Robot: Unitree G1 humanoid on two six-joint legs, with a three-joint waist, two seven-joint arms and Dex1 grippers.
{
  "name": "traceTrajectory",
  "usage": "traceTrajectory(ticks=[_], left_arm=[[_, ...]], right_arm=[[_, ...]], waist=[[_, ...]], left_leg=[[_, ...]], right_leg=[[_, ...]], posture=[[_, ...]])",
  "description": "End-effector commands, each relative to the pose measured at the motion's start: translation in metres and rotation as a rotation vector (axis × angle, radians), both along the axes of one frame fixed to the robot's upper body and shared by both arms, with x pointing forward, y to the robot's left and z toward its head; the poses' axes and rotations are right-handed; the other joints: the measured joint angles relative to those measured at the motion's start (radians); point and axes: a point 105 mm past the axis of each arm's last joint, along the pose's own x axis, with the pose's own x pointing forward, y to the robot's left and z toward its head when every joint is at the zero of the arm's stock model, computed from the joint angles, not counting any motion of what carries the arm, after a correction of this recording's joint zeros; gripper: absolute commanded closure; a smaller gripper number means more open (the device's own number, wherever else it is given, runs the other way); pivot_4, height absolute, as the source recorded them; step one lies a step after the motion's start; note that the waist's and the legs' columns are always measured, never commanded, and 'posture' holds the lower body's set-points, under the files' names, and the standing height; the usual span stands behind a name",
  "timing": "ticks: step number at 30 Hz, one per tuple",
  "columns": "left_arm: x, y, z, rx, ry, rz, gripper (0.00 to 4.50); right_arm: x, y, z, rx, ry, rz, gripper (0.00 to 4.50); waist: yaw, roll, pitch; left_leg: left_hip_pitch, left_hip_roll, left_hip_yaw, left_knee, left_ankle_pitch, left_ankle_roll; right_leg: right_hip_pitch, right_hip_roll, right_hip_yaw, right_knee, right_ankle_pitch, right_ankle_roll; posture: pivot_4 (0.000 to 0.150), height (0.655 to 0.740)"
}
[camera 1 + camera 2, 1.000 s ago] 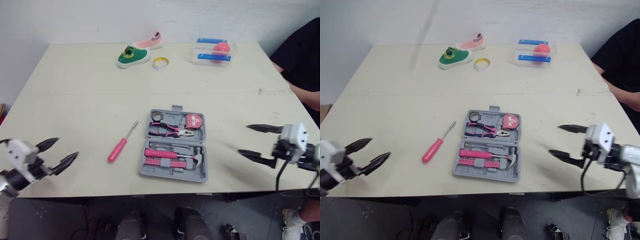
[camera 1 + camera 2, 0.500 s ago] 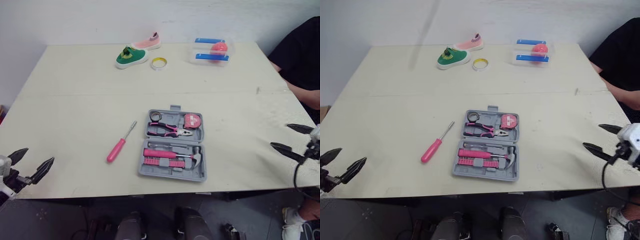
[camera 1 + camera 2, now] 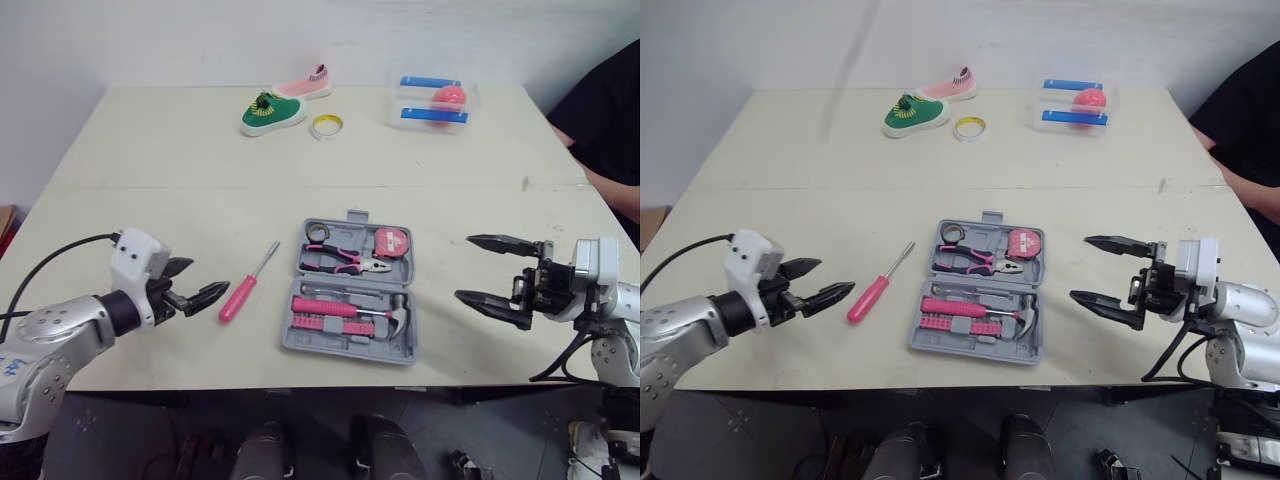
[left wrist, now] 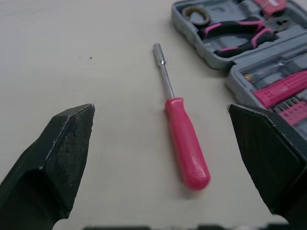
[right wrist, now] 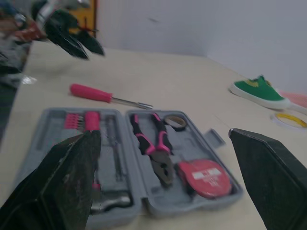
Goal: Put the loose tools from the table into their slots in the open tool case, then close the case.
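You're working over a pale, matte table [image 3: 150, 200] set against a plain white wall, with a person in dark clothing seated at its right edge [image 3: 610, 120]. By my reading the task has barely begun. One loose tool is left out, the screwdriver [image 3: 250, 280], and the tool case [image 3: 340, 352] lies open and flat near the middle of the front edge, so both the stowing and the closing are still to do.

The screwdriver rests on the table just to the left of the case, not touching it. Its smooth, rounded pink handle is toward you and its thin metal shaft points away. The case is grey moulded plastic in two hinged halves. The far half holds pliers [image 3: 345, 262] with pink and black grips and a round pink tape measure [image 3: 390, 241]. The near half holds a hammer [image 3: 350, 310] with a ribbed pink handle.

Your left claw [image 3: 210, 277] hovers low, just short of the screwdriver's handle, spread wide and holding nothing. Your right claw [image 3: 463, 268] sits to the right of the case, apart from it, also spread and empty. Which slot takes the screwdriver is hard to make out from here.
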Motion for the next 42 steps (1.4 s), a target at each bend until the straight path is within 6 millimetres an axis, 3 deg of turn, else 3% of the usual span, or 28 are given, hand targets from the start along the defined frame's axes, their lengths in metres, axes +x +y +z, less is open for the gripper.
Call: traceTrajectory(ticks=[1,5,13,16,21,24,27,31,34,36,40,42], left_arm=[[0.008,-0.007,-0.008,0.044,0.02,0.014,0.0],[0.015,-0.013,-0.026,0.096,0.056,-0.005,0.0],[0.013,-0.029,-0.037,0.11,0.082,-0.071,0.0],[0.016,-0.044,-0.04,0.087,0.069,-0.106,0.72],[0.017,-0.047,-0.047,0.089,0.122,-0.101,3.07],[0.018,-0.044,-0.042,0.104,0.101,-0.109,3.96],[0.021,-0.038,-0.026,0.116,0.017,-0.13,3.96],[0.021,-0.045,0.009,0.109,-0.187,-0.271,3.96],[0.018,-0.046,0.029,0.12,-0.241,-0.368,3.96],[0.002,-0.066,0.041,0.121,-0.282,-0.583,3.96],[-0.03,-0.099,0.043,0.126,-0.261,-0.92,3.96],[-0.032,-0.109,0.026,0.198,-0.182,-0.995,3.96]], right_arm=[[-0.013,0.014,0.001,0.0,-0.007,0.098,0.05],[-0.018,0.027,-0.001,0.023,-0.029,0.141,0.05],[-0.029,0.033,-0.011,0.033,0.015,0.155,0.05],[-0.029,0.031,-0.015,0.027,0.024,0.145,0.0],[-0.029,0.029,-0.018,0.026,0.029,0.137,0.0],[-0.03,0.023,-0.02,0.014,0.024,0.116,0.0],[-0.03,0.015,-0.017,0.01,-0.017,0.085,0.0],[-0.031,0.005,-0.019,-0.012,-0.033,0.054,0.0],[-0.03,-0.011,-0.022,-0.084,-0.047,0.015,0.0],[-0.026,-0.021,-0.02,-0.117,-0.061,-0.011,0.0],[-0.025,-0.025,-0.017,-0.126,-0.046,0.005,0.0],[-0.03,-0.022,-0.021,-0.145,-0.007,0.041,0.0]], waist=[[0.001,0.0,0.0],[0.001,0.0,0.0],[0.012,0.0,0.0],[0.015,0.0,0.0],[0.014,0.0,0.0],[0.013,0.0,0.0],[0.013,0.0,0.0],[0.013,0.0,0.0],[0.013,0.0,0.0],[0.013,0.0,0.0],[0.012,0.0,0.0],[0.013,0.0,0.0]], left_leg=[[0.0,0.0,0.0,0.0,0.0,0.0],[0.0,0.0,0.001,0.0,0.0,0.0],[0.0,0.0,0.001,0.0,-0.001,-0.003],[0.0,-0.001,0.001,0.0,-0.002,-0.003],[0.0,-0.001,0.001,0.001,0.001,0.0],[0.0,-0.001,0.001,0.0,0.001,0.001],[0.0,-0.001,0.001,0.001,0.001,0.001],[0.0,-0.001,0.001,0.001,0.001,0.001],[0.0,-0.001,0.001,0.001,0.001,0.001],[0.0,-0.001,0.001,0.001,0.001,0.001],[0.0,-0.001,0.002,0.001,0.001,0.002],[0.0,-0.001,0.002,0.001,0.001,0.002]], right_leg=[[0.0,0.0,0.0,0.0,0.0,0.0],[-0.001,0.0,0.0,0.0,0.0,0.0],[-0.001,-0.001,0.001,0.0,0.0,0.0],[-0.001,-0.002,0.001,0.001,0.0,0.0],[-0.001,-0.001,0.001,0.001,0.0,0.0],[-0.001,-0.001,0.001,0.001,0.0,0.0],[-0.001,-0.001,0.0,0.001,0.0,0.0],[-0.001,-0.001,0.0,0.0,0.0,0.0],[-0.001,-0.001,0.0,0.0,0.0,0.0],[-0.001,-0.001,0.0,0.0,0.0,0.0],[-0.001,-0.001,-0.002,0.0,0.0,0.0],[0.0,0.0,-0.002,0.0,0.0,0.0]], posture=[[0.15,0.74],[0.15,0.74],[0.15,0.74],[0.15,0.74],[0.15,0.74],[0.15,0.74],[0.15,0.74],[0.15,0.74],[0.15,0.74],[0.15,0.74],[0.15,0.74],[0.15,0.74]])
